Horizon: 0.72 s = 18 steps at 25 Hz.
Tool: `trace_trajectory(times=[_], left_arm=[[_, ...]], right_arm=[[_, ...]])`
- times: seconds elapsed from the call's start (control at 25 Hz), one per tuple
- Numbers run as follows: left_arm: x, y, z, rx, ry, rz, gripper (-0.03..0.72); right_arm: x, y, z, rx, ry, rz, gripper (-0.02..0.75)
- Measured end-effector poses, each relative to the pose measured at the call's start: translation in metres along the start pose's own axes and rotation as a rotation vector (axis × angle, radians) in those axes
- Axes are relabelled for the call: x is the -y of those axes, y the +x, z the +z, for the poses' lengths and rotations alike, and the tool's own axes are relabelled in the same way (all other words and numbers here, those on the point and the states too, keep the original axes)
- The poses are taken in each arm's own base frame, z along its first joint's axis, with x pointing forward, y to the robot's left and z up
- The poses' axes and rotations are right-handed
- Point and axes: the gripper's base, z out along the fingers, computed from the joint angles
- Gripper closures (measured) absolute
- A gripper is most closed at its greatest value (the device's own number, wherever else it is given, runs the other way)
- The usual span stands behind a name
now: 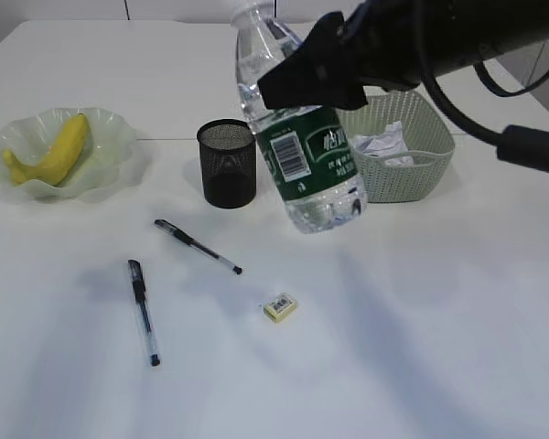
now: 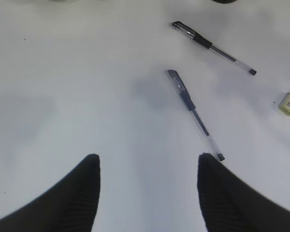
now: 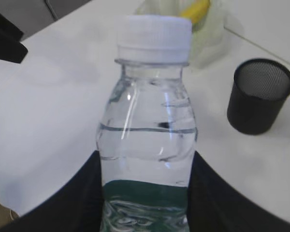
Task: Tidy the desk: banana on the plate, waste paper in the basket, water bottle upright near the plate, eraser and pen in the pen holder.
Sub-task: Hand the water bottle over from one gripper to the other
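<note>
The right gripper [image 1: 316, 87], jaws clamped on the bottle [image 1: 297, 137], is holding it seemingly airborne, tilted beside the holder [image 1: 227, 163]; it needs levelling before landing near the plate [image 1: 119, 146], while the left gripper [image 2: 147, 193] is idling wide open, empty.

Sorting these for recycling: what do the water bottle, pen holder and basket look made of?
Water bottle: clear glossy plastic, water visible through it, white ribbed cap.
Pen holder: black mesh, probably metal, matte.
Basket: pale green woven-pattern plastic, apparently.
</note>
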Motion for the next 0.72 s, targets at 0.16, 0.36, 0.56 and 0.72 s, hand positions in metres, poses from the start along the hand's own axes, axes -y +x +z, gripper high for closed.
trace_trajectory(times=[0.16, 0.36, 0.56, 0.72], left_arm=[[0.0002, -0.0011, 0.0000, 0.013, 0.002, -0.003, 0.234], [0.0004, -0.0013, 0.0000, 0.014, 0.005, -0.005, 0.234], [0.0004, -0.0013, 0.0000, 0.014, 0.005, -0.005, 0.234], [0.0004, -0.0013, 0.0000, 0.014, 0.005, -0.005, 0.234]], right_arm=[[-0.0030, -0.0065, -0.0003, 0.072, -0.031, -0.053, 0.412], [-0.0039, -0.0089, -0.0005, 0.099, -0.039, -0.081, 0.412], [-0.0043, -0.0100, -0.0006, 0.111, -0.043, -0.071, 0.412], [-0.0024, -0.0088, 0.0024, 0.107, -0.039, -0.075, 0.412]])
